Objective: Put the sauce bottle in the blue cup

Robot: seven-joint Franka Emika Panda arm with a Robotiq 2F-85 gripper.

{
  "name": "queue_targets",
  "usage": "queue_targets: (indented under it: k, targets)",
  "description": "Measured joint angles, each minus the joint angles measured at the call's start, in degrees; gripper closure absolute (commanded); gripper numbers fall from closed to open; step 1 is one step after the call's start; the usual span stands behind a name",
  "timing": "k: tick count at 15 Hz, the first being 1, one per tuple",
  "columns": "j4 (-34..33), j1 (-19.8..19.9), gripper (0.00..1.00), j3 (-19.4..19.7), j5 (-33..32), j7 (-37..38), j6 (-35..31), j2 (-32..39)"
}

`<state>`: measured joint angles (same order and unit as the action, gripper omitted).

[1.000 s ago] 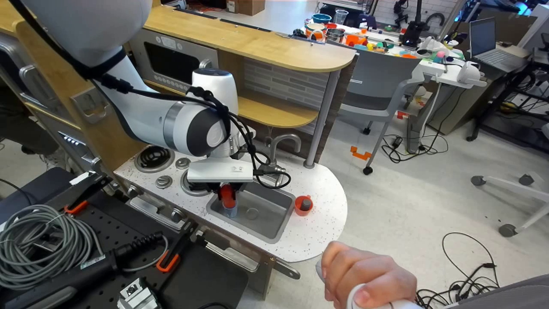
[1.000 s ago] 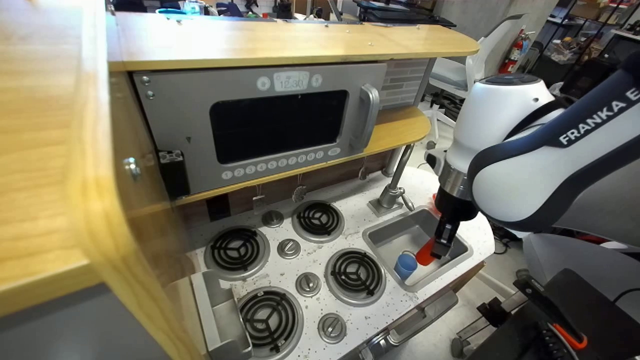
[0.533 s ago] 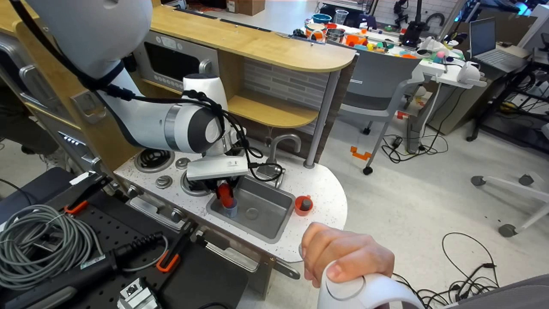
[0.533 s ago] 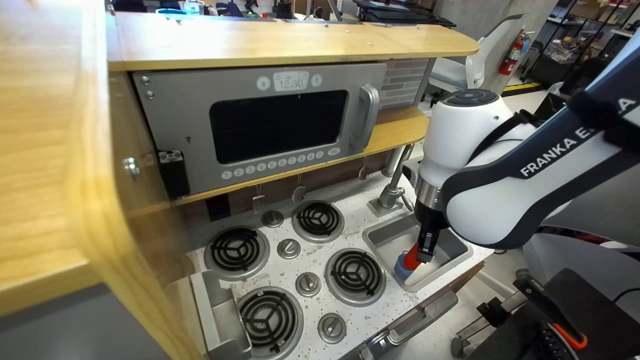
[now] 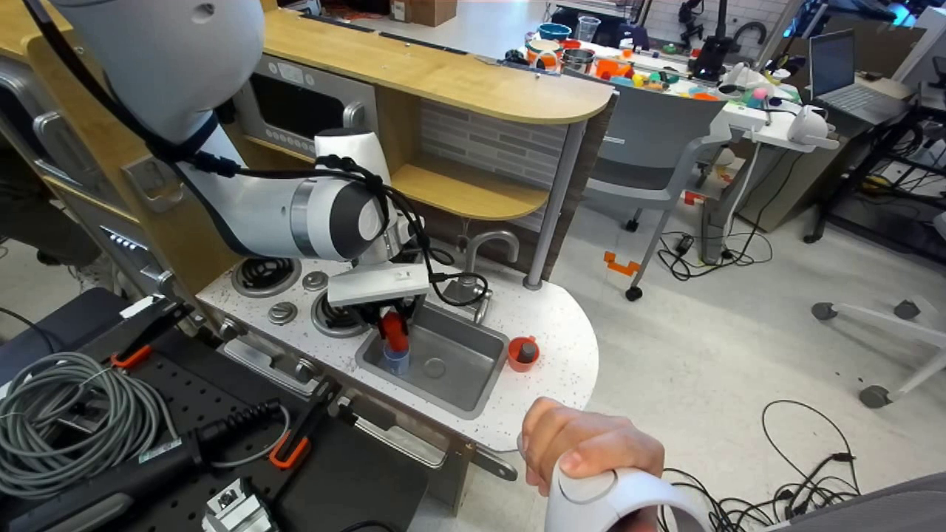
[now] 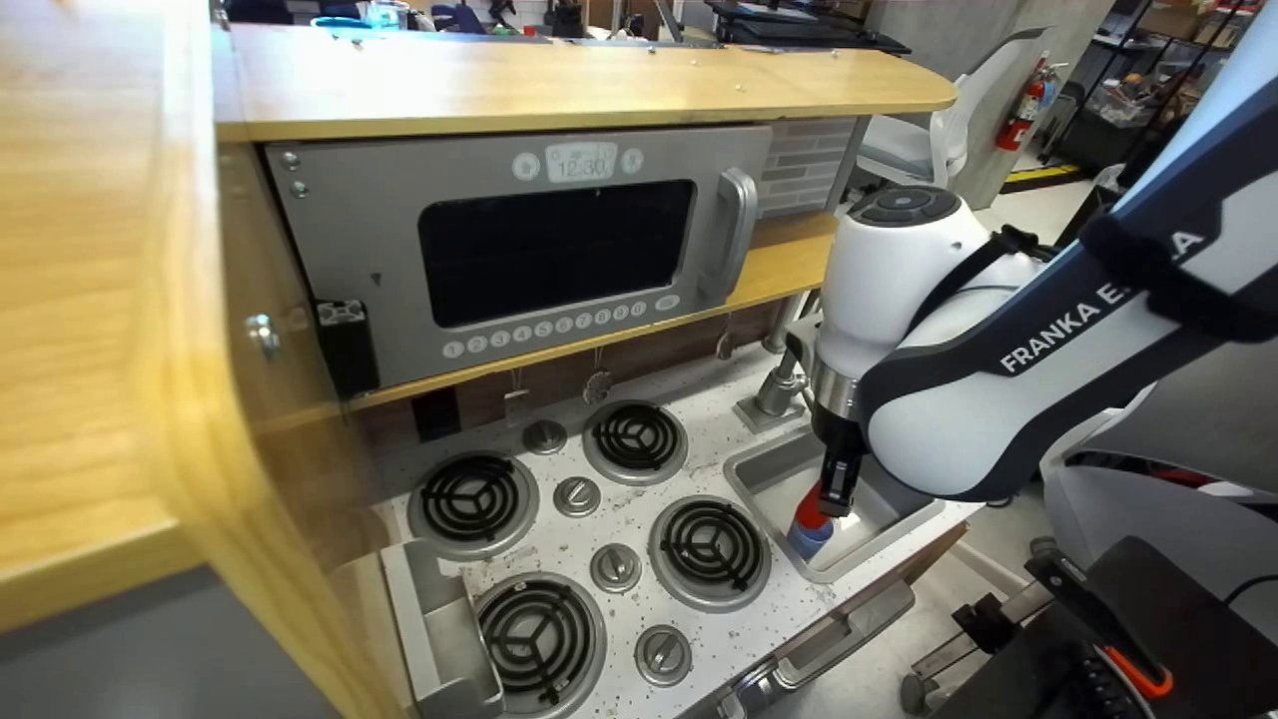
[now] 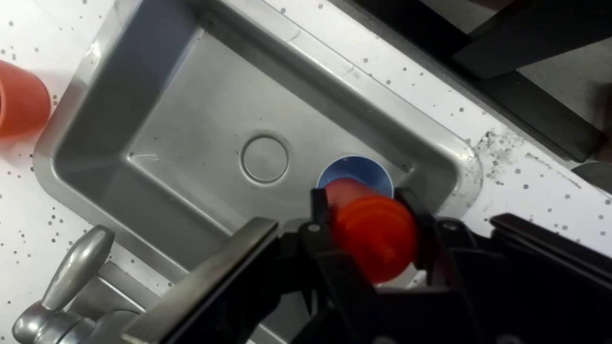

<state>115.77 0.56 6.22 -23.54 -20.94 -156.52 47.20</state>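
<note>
Blue cup (image 5: 397,362) upright in sink (image 7: 215,114). My gripper (image 7: 368,215) grips sauce bottle (image 7: 375,239), tilted, lower end at cup's mouth; I cannot tell whether end sits inside.

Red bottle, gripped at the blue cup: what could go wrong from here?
1. The red bottle slants in an exterior view, so its lower end may snag the rim of the blue cup; I can't tell whether it's inside.
2. The cup stands in the sink with nothing seen holding it, so a push could tip it.
3. If the gripper opens now, the slanted bottle might fall outside.
</note>
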Motion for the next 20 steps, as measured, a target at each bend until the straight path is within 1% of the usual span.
queue_targets:
  k: [4,5,6,9,10,11,13,15,20]
  targets:
    - [-1.0,0.0,0.87,0.5,0.0,0.6,0.0,2.0]
    - [-1.3,0.0,0.45,0.5,0.0,0.8,0.0,2.5]
    - [-1.5,0.0,0.36,0.5,0.1,0.9,0.0,2.9]
    - [-1.5,0.3,0.16,0.5,0.7,1.4,0.8,3.2]
    - [-1.5,0.7,0.08,0.5,1.5,1.5,1.8,3.1]
    - [-1.4,1.3,0.02,0.5,2.0,1.5,2.8,2.8]
    - [-0.4,2.9,0.00,1.0,2.3,1.5,3.9,1.5]
    - [2.7,4.4,0.00,2.9,2.0,1.2,4.3,-1.2]
    - [13.3,6.8,0.00,12.0,-1.7,1.3,4.3,-9.5]
